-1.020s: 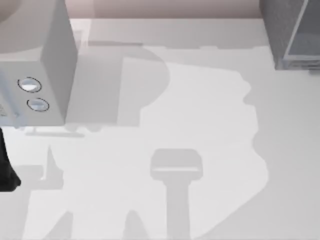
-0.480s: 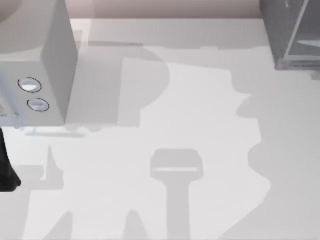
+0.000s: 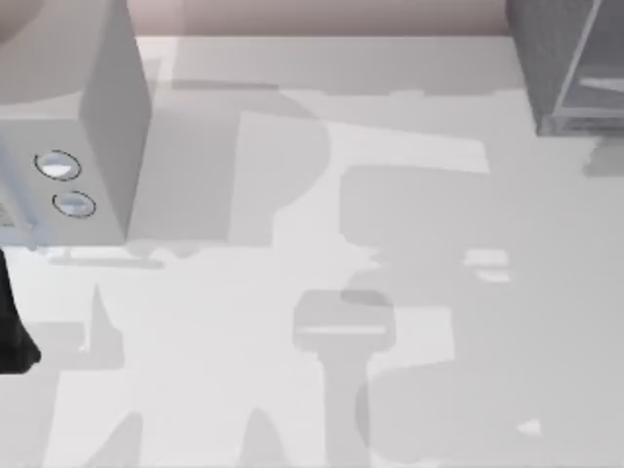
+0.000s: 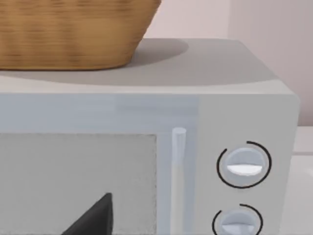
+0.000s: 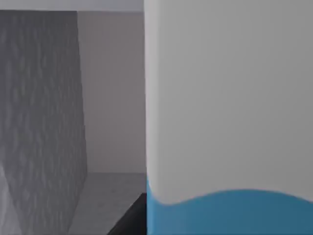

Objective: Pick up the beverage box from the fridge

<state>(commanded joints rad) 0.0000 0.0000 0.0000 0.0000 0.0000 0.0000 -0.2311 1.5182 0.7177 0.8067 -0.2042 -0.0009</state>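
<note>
From above, my white table (image 3: 292,409) carries a pale grey microwave (image 3: 68,117) with two round knobs at its left side and the dark speckled fridge (image 3: 546,58) at its far right corner, its front open. Large soft shadows lie across the middle of the table, though no arm stands over it.

My right wrist camera sits very close to the beverage box (image 5: 230,117): a white upper face with a blue band beginning lower down. Beside it runs a dark speckled wall of the fridge, with a pale back wall and grey floor behind, so I judge the carton stands inside the fridge (the overhead camera cannot see in there at all). A thin dark edge shows near the carton's base; I cannot tell whether it is one of my fingers, so I cannot say if my right gripper is open, closed or holding the carton.

My left arm is parked in front of the microwave, its camera facing the door, handle and knobs. That view also shows a woven basket (image 4: 73,34) on top of the microwave. I cannot tell my left gripper's state either.
</note>
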